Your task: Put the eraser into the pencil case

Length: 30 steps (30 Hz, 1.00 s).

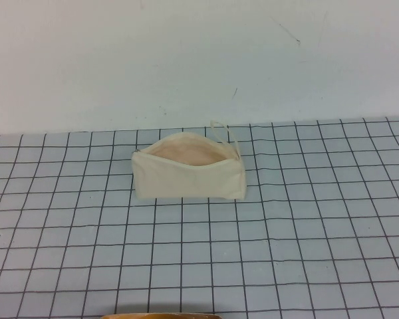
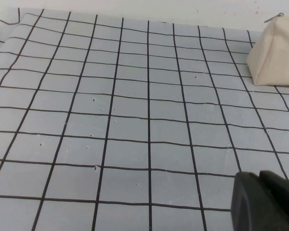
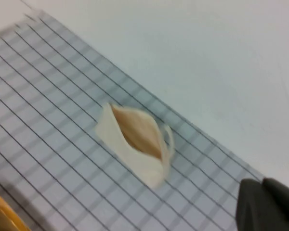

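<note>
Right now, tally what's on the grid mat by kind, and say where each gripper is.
Pencil case: 1, unzipped, mouth open
Eraser: 0 in view
Left gripper: 1, only a dark edge in its wrist view
Right gripper: 1, likewise in its wrist view
Total: 3

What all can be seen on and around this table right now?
pencil case: one, cream-white fabric with pinkish-beige lining, standing near the middle of the mat toward the far edge, mouth open, thin pull loop at its far right corner.
eraser: none visible in any view.
grid mat: one, pale blue-grey with dark lines, covering the table up to the wall.
wall: one, whitish, beyond the mat.
orange-tan object: one, a sliver at the near edge; cannot tell what it is.
left gripper: one, dark, only a part showing in the left wrist view, above the mat.
right gripper: one, dark, only a part showing in the right wrist view, raised above the mat.
</note>
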Motion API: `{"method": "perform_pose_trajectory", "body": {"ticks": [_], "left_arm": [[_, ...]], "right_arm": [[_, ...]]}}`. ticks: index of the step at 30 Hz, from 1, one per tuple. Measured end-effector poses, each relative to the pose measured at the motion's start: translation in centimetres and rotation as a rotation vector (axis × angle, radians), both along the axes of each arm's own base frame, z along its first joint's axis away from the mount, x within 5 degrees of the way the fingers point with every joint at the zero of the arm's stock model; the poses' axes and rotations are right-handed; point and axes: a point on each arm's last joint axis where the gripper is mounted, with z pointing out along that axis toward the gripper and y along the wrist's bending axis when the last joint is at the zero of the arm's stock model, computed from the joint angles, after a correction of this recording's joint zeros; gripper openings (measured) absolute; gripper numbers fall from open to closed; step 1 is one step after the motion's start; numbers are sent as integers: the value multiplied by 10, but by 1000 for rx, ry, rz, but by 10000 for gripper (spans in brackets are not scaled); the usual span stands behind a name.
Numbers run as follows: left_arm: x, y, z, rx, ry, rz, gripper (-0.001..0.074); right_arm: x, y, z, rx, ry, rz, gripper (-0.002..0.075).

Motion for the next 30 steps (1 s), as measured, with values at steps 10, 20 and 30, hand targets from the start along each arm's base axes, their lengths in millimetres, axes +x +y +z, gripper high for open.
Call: {"method": "perform_pose_trajectory", "body": {"ticks": [10,20,30], "left_arm": [[0,0,0,0,0,0,-1],[0,0,0,0,0,0,-1],[0,0,0,0,0,0,-1]], "right_arm": [[-67,-95,-67,-15,-101,-198,-1],[-121,-143,-158,76,-366,-451,-1],[-148,-147,-268,225,-304,-640,-1]]}}
